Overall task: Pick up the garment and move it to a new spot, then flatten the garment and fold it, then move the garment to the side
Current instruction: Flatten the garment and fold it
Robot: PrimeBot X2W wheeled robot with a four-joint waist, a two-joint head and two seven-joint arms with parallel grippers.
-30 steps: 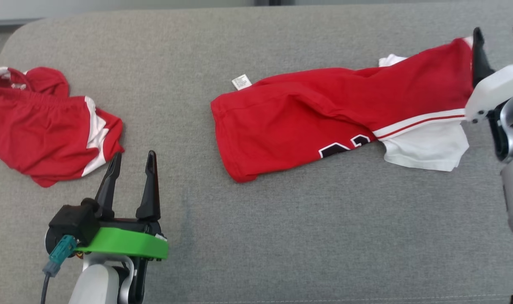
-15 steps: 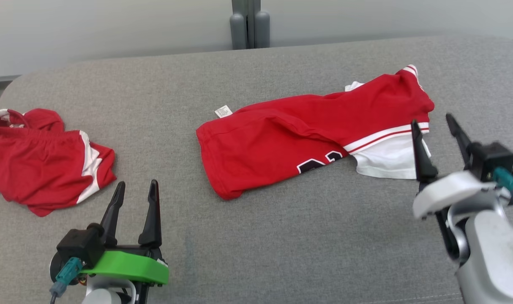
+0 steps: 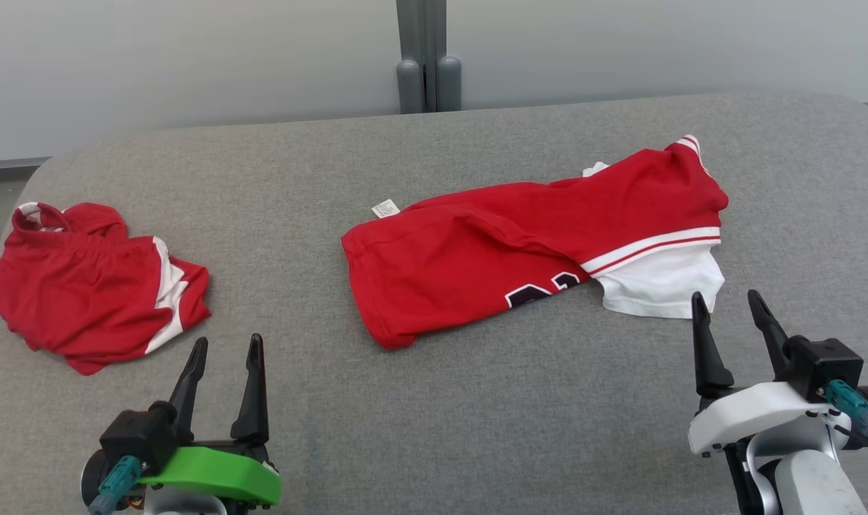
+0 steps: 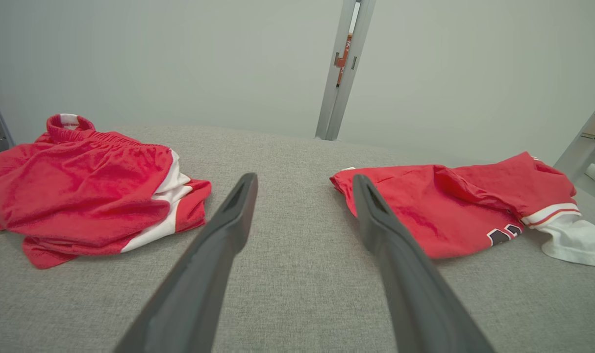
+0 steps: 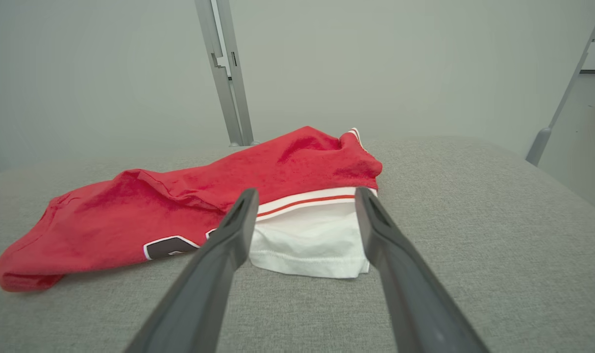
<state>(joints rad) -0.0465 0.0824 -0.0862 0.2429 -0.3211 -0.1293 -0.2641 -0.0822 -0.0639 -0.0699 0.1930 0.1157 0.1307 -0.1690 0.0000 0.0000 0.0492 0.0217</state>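
1. Red jersey (image 3: 491, 257) with a white sleeve (image 3: 663, 286) lies rumpled on the grey cushion (image 3: 434, 429), right of centre, with neither gripper on it.
2. Right gripper (image 3: 725, 295) sits just on the near side of the sleeve, fingers apart and empty.
3. Left gripper (image 3: 229, 340) is at the near left, fingers apart, beside red shorts (image 3: 84, 293) lying at the far left.
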